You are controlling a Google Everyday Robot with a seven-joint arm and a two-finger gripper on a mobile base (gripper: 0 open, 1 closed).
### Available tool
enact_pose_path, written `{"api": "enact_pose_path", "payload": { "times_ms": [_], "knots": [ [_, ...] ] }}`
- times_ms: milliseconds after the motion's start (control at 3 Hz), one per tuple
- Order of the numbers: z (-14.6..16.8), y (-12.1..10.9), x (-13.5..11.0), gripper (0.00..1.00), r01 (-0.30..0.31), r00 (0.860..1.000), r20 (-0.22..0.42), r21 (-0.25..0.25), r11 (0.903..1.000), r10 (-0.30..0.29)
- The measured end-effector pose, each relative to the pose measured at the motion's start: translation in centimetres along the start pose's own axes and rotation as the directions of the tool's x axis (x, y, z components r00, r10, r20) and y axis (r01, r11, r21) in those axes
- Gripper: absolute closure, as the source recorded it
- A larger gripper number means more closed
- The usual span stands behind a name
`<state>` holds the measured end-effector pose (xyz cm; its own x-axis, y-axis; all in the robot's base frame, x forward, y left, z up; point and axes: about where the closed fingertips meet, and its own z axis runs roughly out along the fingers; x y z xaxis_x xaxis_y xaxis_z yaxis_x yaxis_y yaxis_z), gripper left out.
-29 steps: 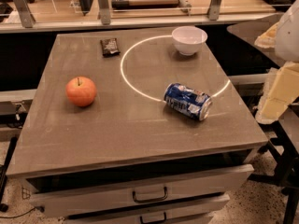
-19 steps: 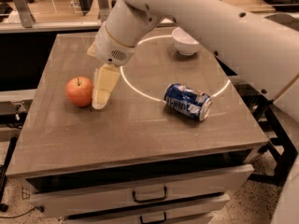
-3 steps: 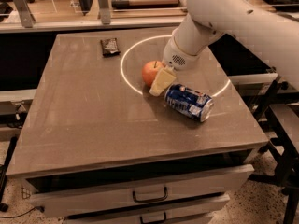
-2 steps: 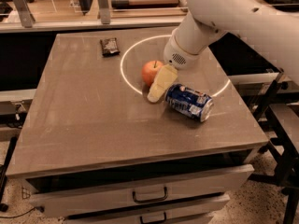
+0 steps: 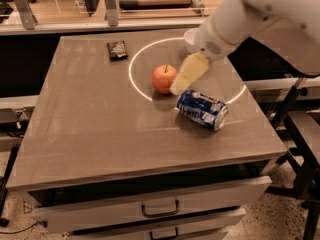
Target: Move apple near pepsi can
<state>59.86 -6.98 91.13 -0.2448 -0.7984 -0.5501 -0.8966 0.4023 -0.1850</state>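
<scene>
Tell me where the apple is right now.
Camera view: the apple sits inside the white ring near its image-left edge, just behind the lying pepsi can, with the gripper close on its image-right side.

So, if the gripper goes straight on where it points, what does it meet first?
Probably the table, between the apple and the pepsi can; the gripper, beside the apple, might brush it, depth unclear.

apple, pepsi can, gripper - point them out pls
apple [image 5: 163, 80] camera view, middle of its orange-red skin
pepsi can [image 5: 200, 108] camera view, middle of its blue side
gripper [image 5: 182, 81] camera view, cream tip beside the apple
</scene>
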Motion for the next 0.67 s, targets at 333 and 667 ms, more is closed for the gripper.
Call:
{"api": "enact_pose_path", "payload": {
  "times_ms": [333, 667],
  "knots": [
    [-10.6, -2.3, 1.8, 0.0, 0.061, 0.985, 0.147, 0.163, 0.9847, -0.085],
    [-17.5, -3.6, 2.8, 0.0, 0.089, 0.968, 0.2, 0.299, 0.95, -0.154]
  ]
}}
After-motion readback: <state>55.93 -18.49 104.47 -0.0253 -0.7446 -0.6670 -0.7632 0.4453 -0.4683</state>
